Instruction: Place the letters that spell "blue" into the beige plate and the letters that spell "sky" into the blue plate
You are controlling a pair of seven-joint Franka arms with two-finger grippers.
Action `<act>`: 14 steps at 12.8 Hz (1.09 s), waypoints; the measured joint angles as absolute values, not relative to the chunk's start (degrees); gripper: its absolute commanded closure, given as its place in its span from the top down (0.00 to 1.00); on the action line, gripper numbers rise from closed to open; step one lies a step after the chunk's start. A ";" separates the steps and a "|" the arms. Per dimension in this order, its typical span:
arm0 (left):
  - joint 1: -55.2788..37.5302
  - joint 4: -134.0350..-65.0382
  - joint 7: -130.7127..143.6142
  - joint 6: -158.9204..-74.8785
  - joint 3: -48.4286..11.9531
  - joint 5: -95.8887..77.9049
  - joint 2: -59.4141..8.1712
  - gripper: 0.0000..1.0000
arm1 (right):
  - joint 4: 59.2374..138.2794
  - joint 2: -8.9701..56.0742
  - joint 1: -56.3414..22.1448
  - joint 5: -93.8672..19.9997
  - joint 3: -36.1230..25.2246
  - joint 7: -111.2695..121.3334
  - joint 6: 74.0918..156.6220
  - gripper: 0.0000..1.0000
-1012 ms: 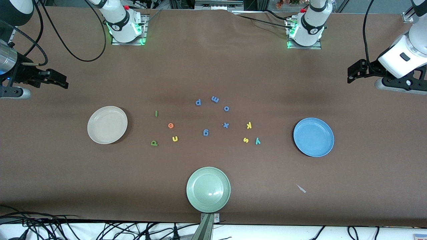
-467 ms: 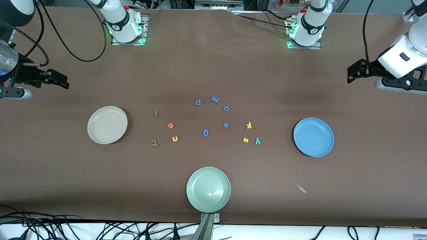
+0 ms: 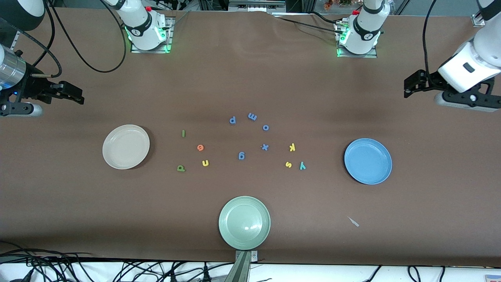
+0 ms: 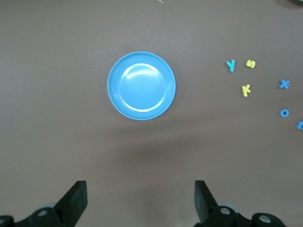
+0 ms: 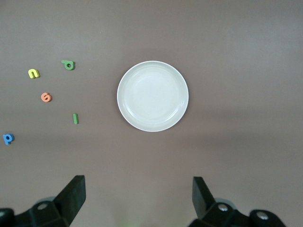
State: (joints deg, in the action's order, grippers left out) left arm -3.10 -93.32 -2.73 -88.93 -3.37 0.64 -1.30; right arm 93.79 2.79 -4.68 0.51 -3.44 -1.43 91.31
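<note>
The beige plate (image 3: 126, 147) (image 5: 152, 96) lies toward the right arm's end. Beside it lie the green p (image 3: 181, 168) (image 5: 68, 65), thin green l (image 3: 183, 133) (image 5: 75, 118), yellow u (image 3: 205, 163) (image 5: 33, 73) and orange e (image 3: 200, 147) (image 5: 46, 97). The blue plate (image 3: 368, 161) (image 4: 141, 85) lies toward the left arm's end, with the yellow s (image 3: 289, 164) (image 4: 250, 63), yellow k (image 3: 292, 147) (image 4: 245, 89) and teal y (image 3: 302, 165) (image 4: 230, 65) beside it. Both plates hold nothing. My right gripper (image 3: 76, 98) (image 5: 138, 198) hangs open over bare table near the beige plate. My left gripper (image 3: 409, 84) (image 4: 141, 201) hangs open over bare table near the blue plate.
Several all-blue letters lie mid-table, among them a p (image 3: 232, 120), an x (image 3: 265, 147) and a g (image 3: 241, 155). A pale green plate (image 3: 244, 223) sits near the table's front edge. A small pale scrap (image 3: 354, 222) lies nearer the camera than the blue plate.
Both grippers have drifted a little toward the middle of the table, still open. The letters and plates have not moved.
</note>
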 measured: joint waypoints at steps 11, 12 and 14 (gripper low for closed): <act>-16.56 -86.75 1.14 -97.27 -4.07 -1.31 -26.58 1.00 | 93.84 3.88 -4.97 0.52 -3.22 -1.45 91.95 1.00; -18.05 -86.77 4.17 -99.08 -4.11 -1.84 -27.55 1.00 | 93.84 4.20 -5.07 0.52 -3.20 -1.46 92.37 1.00; -20.47 -87.01 10.30 -103.89 -4.13 -1.98 -30.44 1.00 | 93.87 5.16 -5.26 0.52 -2.85 -1.42 93.14 1.00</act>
